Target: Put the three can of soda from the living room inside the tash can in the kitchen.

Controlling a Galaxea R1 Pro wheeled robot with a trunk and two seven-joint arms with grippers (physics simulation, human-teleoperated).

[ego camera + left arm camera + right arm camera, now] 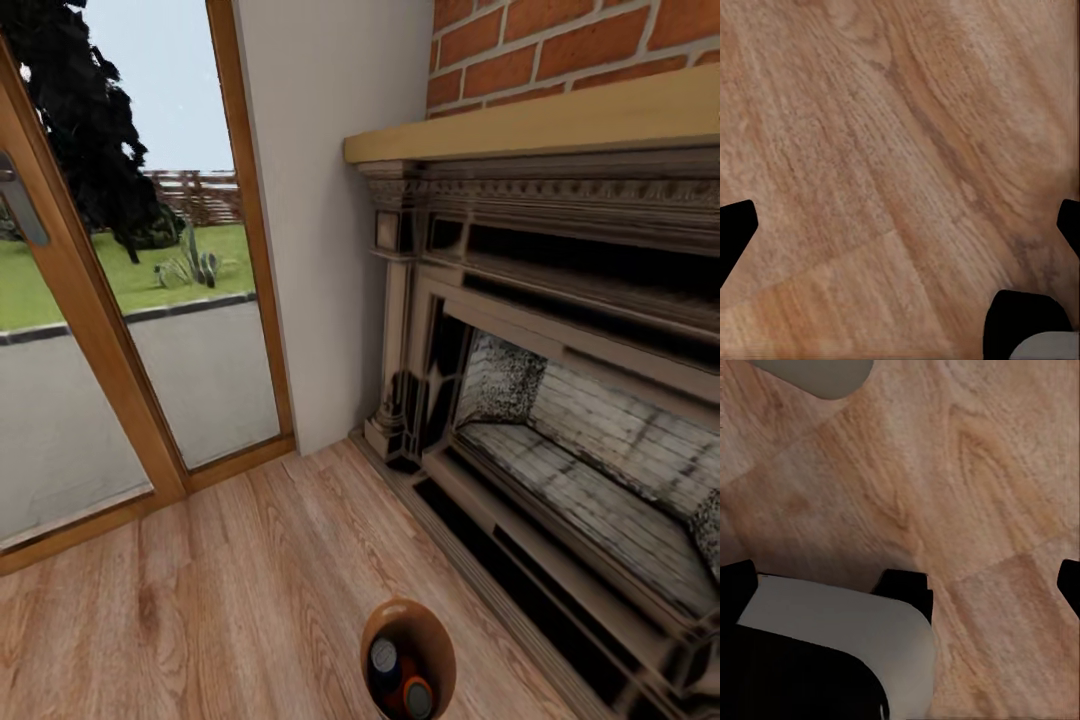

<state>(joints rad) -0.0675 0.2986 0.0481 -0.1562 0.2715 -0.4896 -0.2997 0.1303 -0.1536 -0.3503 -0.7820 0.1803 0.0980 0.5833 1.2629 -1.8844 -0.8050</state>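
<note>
In the head view the tash can [372, 628] sits at the bottom edge on the wood floor, seen from above, its brown inside and rim showing. Inside it lie cans of soda: a dark blue one [384, 657] with a grey top and an orange one [416, 697] beside it. I cannot tell whether more lie beneath. My left gripper [900, 225] hangs open over bare floor, its black fingertips [735, 229] wide apart. My right gripper [900, 581] is open too, with nothing between its fingertips [1069, 583].
This is the living room: an ornate dark fireplace [560, 400] with a wood mantel under red brick [560, 50] fills the right. A glass door in a wood frame [110, 340] stands left. Reddish wood floor [200, 600] lies between. Grey and black robot parts [832, 645] show below the right gripper.
</note>
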